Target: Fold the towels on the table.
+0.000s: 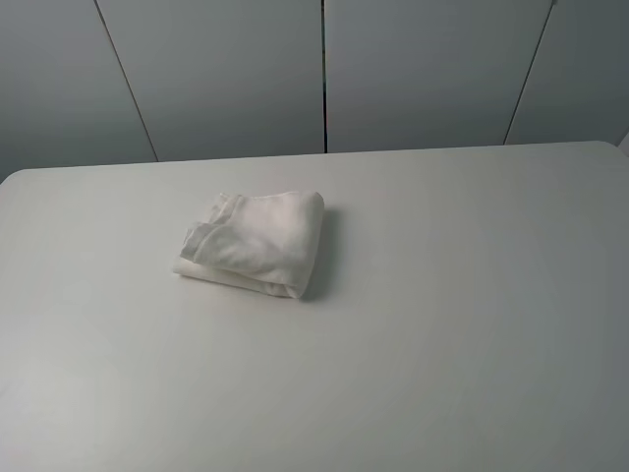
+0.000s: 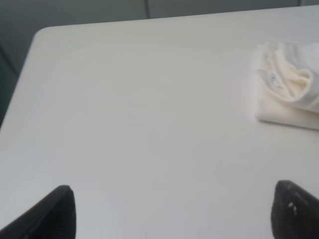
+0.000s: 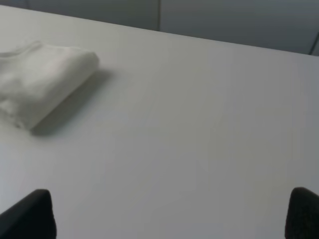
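Table (image 1: pixel 442 344) first: a wide white top with rounded far corners, grey wall panels (image 1: pixel 226 74) behind it. Left of centre lies the towel (image 1: pixel 256 243), folded into a thick bundle with its rounded fold on the right; its small label is probably the faint mark the left wrist shows. Left gripper (image 2: pixel 172 211) and right gripper (image 3: pixel 169 214) hang spread wide over bare tabletop, holding nothing.

Laboratory or test-bench setting. A large, plain white table (image 1: pixel 442 324) with rounded corners fills the exterior high view, bare of household clutter. Behind it stands a backdrop of smooth grey wall panels (image 1: pixel 226 79) divided by thin dark seams (image 1: pixel 323 74). Even, diffuse lighting and the lack of furnishings suggest a purpose-built robot workspace rather than a home.
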